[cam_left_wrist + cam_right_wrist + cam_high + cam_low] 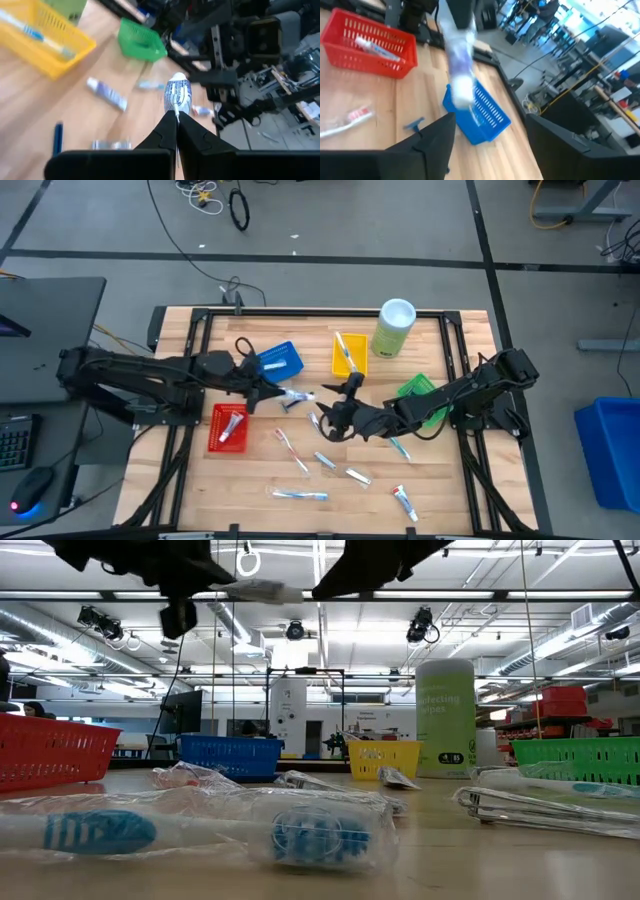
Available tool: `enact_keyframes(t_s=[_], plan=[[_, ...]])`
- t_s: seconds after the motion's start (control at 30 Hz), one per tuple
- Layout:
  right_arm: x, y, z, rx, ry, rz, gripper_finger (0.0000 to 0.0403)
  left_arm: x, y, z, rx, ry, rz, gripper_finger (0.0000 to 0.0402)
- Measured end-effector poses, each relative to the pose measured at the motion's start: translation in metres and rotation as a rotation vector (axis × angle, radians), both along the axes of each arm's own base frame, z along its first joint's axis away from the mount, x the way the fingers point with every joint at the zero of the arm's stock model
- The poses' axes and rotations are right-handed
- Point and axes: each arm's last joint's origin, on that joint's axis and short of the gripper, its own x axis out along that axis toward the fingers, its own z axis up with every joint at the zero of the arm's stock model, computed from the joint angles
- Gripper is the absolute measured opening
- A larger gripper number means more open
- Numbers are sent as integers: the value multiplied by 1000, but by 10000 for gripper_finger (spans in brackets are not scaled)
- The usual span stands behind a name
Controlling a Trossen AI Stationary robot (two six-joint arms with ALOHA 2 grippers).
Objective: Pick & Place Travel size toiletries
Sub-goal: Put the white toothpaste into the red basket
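Observation:
My left gripper is shut on a white mini tube with blue marks, held in the air just in front of the blue tray. The low view shows this tube high above the table. My right gripper hovers open at mid-table, facing the tube from the right and touching nothing. More toiletries lie flat on the wood: a toothbrush, tubes and another tube. The red tray holds one tube, the yellow tray a toothbrush. My left gripper pinches the tube by its flat crimped end between the two fingertips. The fingers come level from the table's left and lie along the tube. The tube sticks out past them toward the right, lifted clear of the table.
A tall pale-green canister stands at the far edge beside the yellow tray. The green tray sits under my right arm. Wrapped toothbrushes lie along the near edge. A small blue item lies near the blue tray.

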Motion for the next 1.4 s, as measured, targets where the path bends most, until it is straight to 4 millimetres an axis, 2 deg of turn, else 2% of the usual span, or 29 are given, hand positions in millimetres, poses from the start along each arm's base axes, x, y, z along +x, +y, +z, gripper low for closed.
enact_keyframes(t_s=[0.1,0.27,0.33,0.47,0.57,0.7,1.0,1.23,1.4], plan=[[-1,-2,-4,17,24,-16,260,-18,2,9,-39,143,10,5],[-1,-6,-5,54,17,-44,263,-50,3,24,17,452,54,5],[-1,-8,-5,60,15,-51,260,-61,3,29,30,568,22,7],[0,-11,-6,60,19,-59,248,-82,0,23,66,793,-154,7],[1,-13,-6,74,25,-40,239,-93,-1,16,78,910,-210,6],[3,-16,-7,110,35,6,229,-93,-3,3,72,935,-292,8],[3,-18,-8,153,35,6,223,-80,-6,-42,-1,931,-398,10],[0,-24,-15,257,58,-39,248,-69,-6,-49,18,942,-402,25],[-6,-28,-30,335,68,-84,263,-62,-2,-56,124,1002,-359,41]])
